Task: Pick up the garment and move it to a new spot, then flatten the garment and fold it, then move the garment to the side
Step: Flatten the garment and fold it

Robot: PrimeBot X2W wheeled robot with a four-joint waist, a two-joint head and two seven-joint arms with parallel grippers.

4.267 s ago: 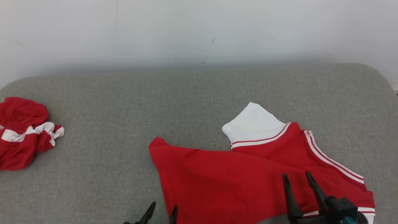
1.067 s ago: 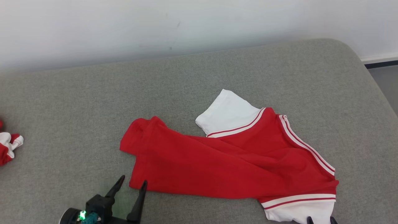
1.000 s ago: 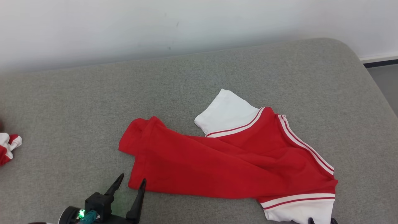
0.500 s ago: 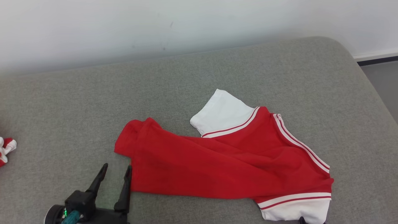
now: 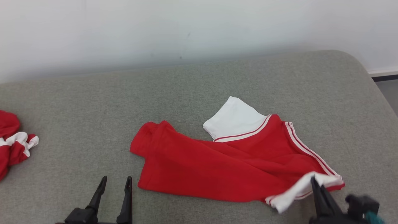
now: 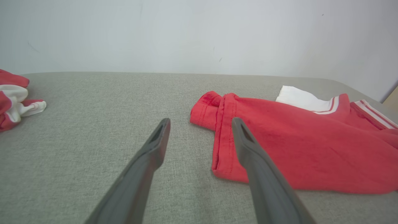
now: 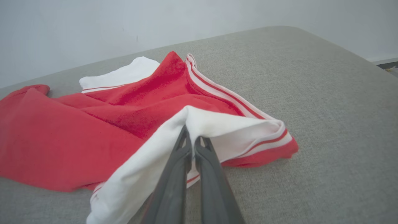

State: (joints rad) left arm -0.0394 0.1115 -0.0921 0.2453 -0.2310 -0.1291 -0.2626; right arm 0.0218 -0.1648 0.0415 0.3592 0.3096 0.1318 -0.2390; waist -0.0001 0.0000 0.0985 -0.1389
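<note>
Far left of the garment [image 5: 217, 168] a crumpled red-and-white cloth [image 5: 12, 146] is cut off; the left hand [image 5: 116, 179], fingers apart, hovers just left of the garment on the grey cushion [image 5: 93, 102], the blurred right hand [image 5: 313, 179] clamped on its right-end white sleeve [image 5: 295, 191].

No readable text or markings anywhere.

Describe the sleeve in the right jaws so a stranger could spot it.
On the grey cushion, take the red shirt spread mid-surface, not the crumpled heap at far left. Its near sleeve, at the right end, is the one. Unlike the flat far sleeve, it is lifted, pinched in the shut right jaws.
</note>
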